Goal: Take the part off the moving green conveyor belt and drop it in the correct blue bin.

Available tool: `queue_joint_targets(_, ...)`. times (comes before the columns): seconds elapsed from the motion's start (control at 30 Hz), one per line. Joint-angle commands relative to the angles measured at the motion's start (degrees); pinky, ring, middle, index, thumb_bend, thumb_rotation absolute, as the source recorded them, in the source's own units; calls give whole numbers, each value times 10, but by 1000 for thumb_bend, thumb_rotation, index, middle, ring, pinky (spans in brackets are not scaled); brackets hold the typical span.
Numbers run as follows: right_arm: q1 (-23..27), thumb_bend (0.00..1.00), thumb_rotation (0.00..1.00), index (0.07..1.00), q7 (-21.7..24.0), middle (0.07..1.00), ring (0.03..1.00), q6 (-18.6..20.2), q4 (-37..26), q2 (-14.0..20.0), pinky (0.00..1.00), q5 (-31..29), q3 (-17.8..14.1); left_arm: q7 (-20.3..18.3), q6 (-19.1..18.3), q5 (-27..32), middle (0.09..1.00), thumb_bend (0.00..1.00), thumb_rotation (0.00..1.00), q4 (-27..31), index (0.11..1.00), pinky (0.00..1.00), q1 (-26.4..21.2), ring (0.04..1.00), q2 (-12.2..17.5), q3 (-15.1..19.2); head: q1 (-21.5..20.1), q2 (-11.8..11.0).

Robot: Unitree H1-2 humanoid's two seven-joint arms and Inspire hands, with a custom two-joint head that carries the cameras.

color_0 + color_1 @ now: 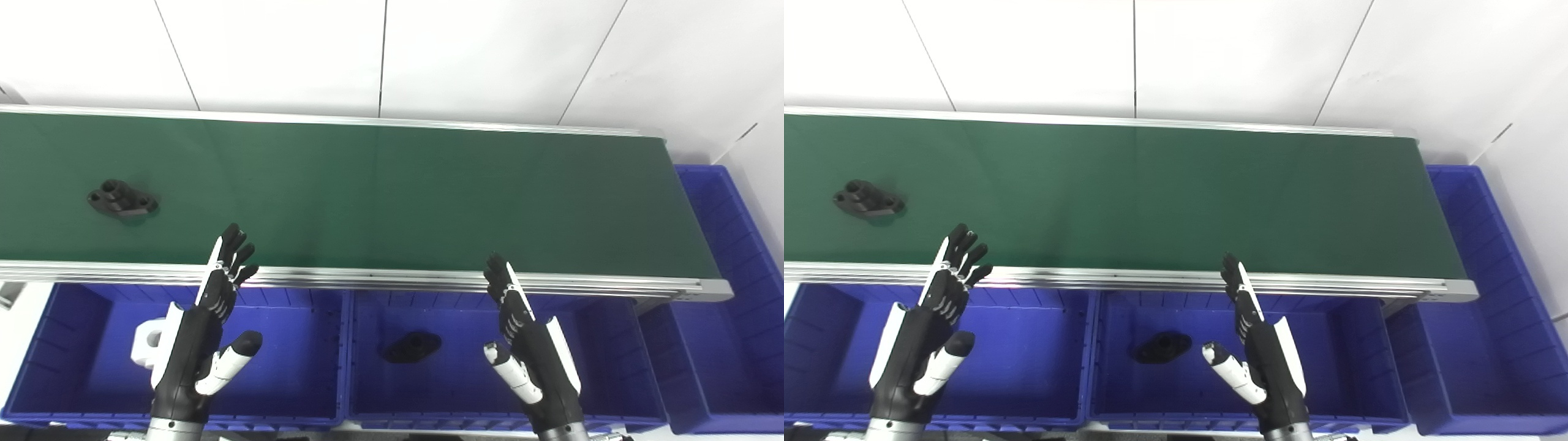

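On the belt, left eye view, I log: one black part (122, 199), lying flat at the far left of the green conveyor belt (392, 196), clear of both hands. Left hand (199, 331): fingers spread and straight, thumb out, holding nothing, raised over the left blue bin (73, 343) with fingertips at the belt's near rail. Right hand (530, 343): fingers straight and together, thumb out, also empty, over the middle blue bin (606, 343). Inside that middle bin I note a second black part (412, 346) resting on the floor, left of my right hand and apart from it. A white part (149, 343) shows in the left bin, partly hidden behind my left hand. A third blue bin (723, 294) stands at the belt's right end.

Right eye view, same items: black part (868, 201) nearer the picture's left edge; left hand (931, 337) spread and right hand (1258, 355) with fingers together, nothing held; second black part (1162, 346) on the middle bin floor. The white part is not visible here.
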State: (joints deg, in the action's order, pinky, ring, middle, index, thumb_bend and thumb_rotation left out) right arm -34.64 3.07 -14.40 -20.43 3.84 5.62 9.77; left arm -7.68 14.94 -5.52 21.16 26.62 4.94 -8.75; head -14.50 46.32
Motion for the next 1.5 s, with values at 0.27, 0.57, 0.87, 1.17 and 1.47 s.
queue_joint_targets(0.27, -2, 835, 822, 1000, 2, 1000, 1000, -4, -21, -1, 1000, -3, 1, 0, 7, 0, 997, 794, 836, 20, 1000, 897, -1, 960, 4, -2, 0, 1)
queue_joint_targets(0.57, -2, 841, 824, 1000, 1, 1000, 1000, -1, -23, -2, 1000, -1, 1, -1, 9, 4, 999, 779, 833, 18, 1000, 899, -2, 960, 4, -2, 0, 1)
queue_joint_targets(0.87, -2, 842, 821, 1000, 3, 1000, 1000, -7, -17, 1, 1000, -7, 1, -1, 13, 3, 1000, 788, 835, 14, 1000, 904, -1, 963, 3, -4, 9, -10)
queue_joint_targets(1.17, 3, 824, 823, 1000, 5, 1000, 1000, -72, 51, 26, 1000, -26, -14, 10, 66, -12, 977, 788, 791, -43, 1000, 912, 2, 959, -13, -23, 95, -97)
queue_joint_targets(1.47, 24, 854, 857, 1000, 11, 1000, 1000, -118, 120, 49, 1000, -36, -33, 30, 99, -49, 957, 834, 752, -98, 959, 810, -10, 914, -40, -36, 148, -157)
